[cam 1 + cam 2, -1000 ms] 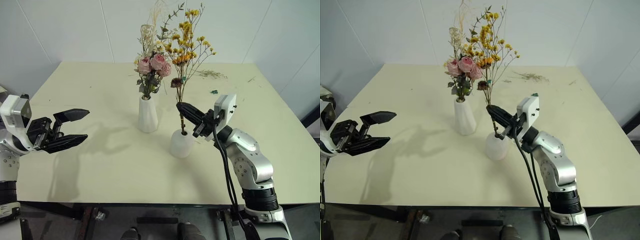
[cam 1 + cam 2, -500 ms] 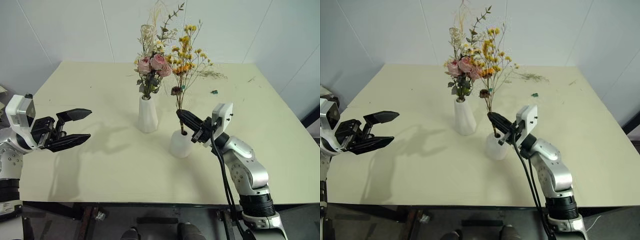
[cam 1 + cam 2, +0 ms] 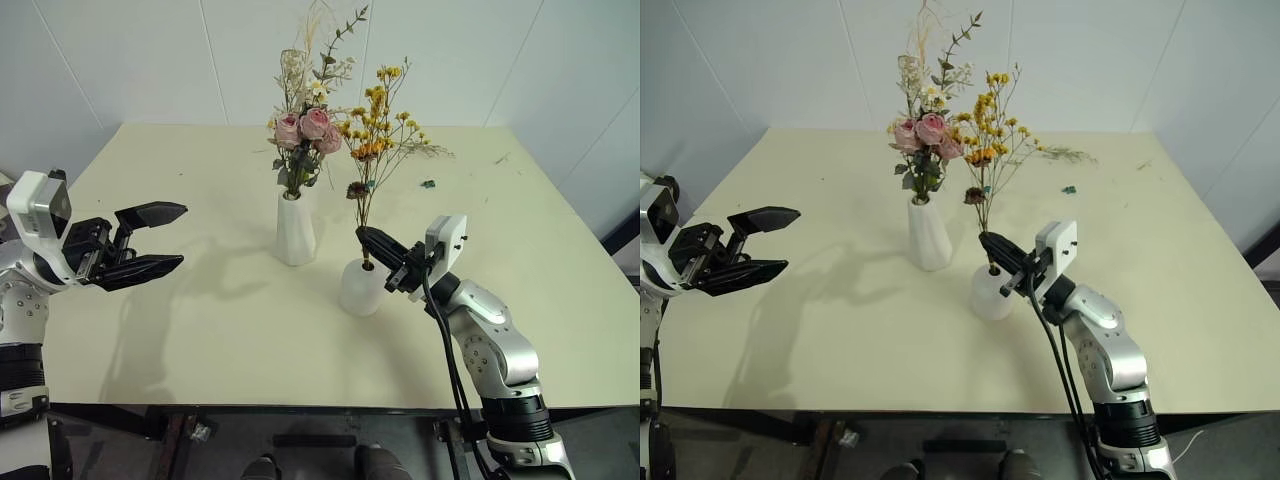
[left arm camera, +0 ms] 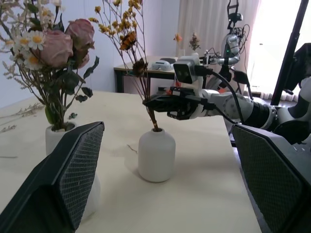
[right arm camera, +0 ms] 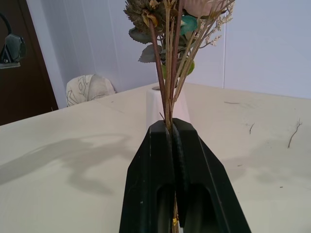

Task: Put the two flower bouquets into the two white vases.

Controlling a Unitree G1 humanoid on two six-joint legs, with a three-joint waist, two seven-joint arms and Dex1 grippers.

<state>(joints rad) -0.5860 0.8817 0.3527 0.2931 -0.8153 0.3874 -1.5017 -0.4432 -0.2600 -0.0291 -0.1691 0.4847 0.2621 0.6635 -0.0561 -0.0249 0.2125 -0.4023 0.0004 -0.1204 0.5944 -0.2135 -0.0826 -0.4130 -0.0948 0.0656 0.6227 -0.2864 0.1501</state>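
Observation:
The pink rose bouquet (image 3: 306, 128) stands in the tall white vase (image 3: 295, 232) at the table's middle. Just right of it and nearer sits the short round white vase (image 3: 361, 288). The thin yellow-orange spray (image 3: 377, 122) rises upright from the short vase's top hole (image 4: 154, 129). My right gripper (image 3: 363, 236) is shut on the spray's brown stems (image 5: 167, 92) just above the vase. At the table's left edge, well away from both vases, my left gripper (image 3: 180, 238) is open and holds nothing.
Loose dry twigs (image 3: 428, 150) and a small green scrap (image 3: 428, 184) lie at the back right of the cream table (image 3: 200, 330). A second robot and furniture (image 4: 228, 43) show in the room behind.
My right gripper has come down with the yellow spray, lowering its stems into the short vase. The left gripper has stayed open and about in place.

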